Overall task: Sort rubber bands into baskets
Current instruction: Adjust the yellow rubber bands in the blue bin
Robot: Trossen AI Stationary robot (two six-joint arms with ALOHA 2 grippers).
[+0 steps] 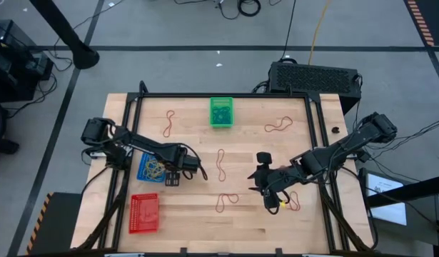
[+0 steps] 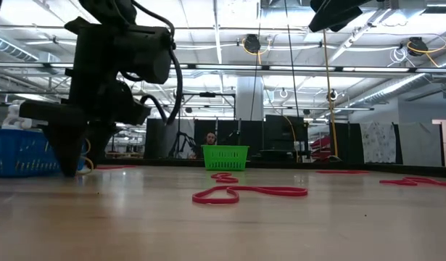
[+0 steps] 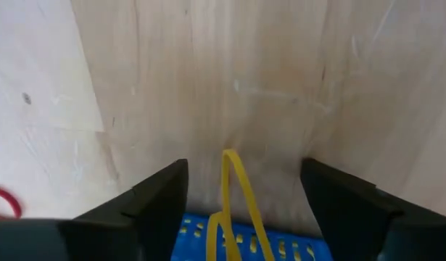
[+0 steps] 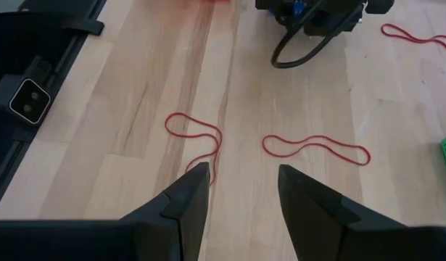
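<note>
At the left side of the table, the red basket (image 1: 145,213) was seen near the front edge, and the blue basket (image 1: 150,168) was placed just behind it, with yellow bands already inside. The left gripper (image 1: 172,176) was held at the right edge of the blue basket, with its fingers spread apart and nothing clamped between them. In the left wrist view, a yellow band (image 3: 236,196) was standing up over the basket wall between the open fingers. It could be judged that this band was not fully inside; if the gripper were pulled away carelessly, the band could be dragged out or could spring onto the wood. Toward the middle, several red bands (image 1: 220,164) were lying well apart on the table, and the green basket (image 1: 220,112) was standing at the far edge. At the right, the right gripper (image 1: 265,187) was hovering well above the table with its fingers also released and empty, pointed at a red band (image 4: 194,136). Because the loops are thin and flat, a closing of the fingers could easily miss the band or only push it along.
</note>
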